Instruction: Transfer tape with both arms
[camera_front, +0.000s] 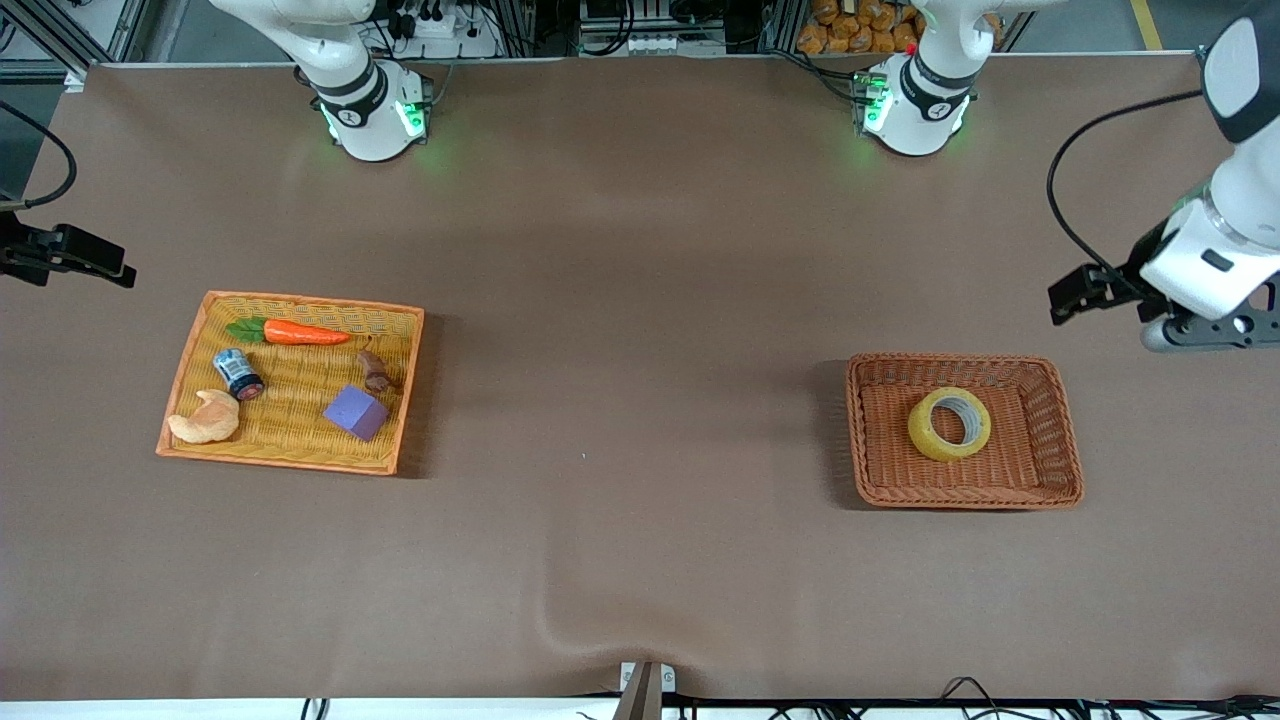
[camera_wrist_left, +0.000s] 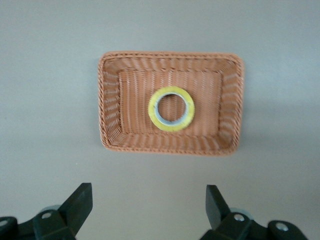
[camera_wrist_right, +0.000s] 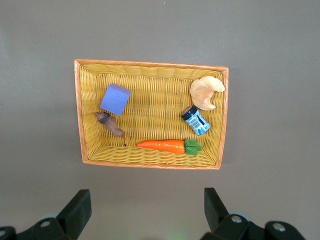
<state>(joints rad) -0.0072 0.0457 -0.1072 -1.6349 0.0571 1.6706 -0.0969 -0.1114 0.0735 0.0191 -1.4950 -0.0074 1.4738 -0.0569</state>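
Observation:
The tape (camera_front: 925, 430) is a yellow ring with a grey core, lying flat in a brown wicker basket (camera_front: 965, 358) toward the left arm's end of the table. In the left wrist view the tape (camera_wrist_left: 151, 109) lies in the middle of that basket (camera_wrist_left: 170, 54). My left gripper (camera_wrist_left: 149, 192) hangs high over bare table beside the basket, open and holding nothing. The left arm's wrist (camera_front: 1200, 270) shows at the edge of the front view. My right gripper (camera_wrist_right: 147, 197) is open and empty, high over the table beside the yellow tray (camera_wrist_right: 150, 63).
The yellow wicker tray (camera_front: 300, 300) toward the right arm's end holds a toy carrot (camera_front: 295, 332), a purple cube (camera_front: 356, 411), a croissant (camera_front: 205, 420), a small blue can (camera_front: 238, 373) and a brown piece (camera_front: 375, 372). Brown cloth covers the table between the two baskets.

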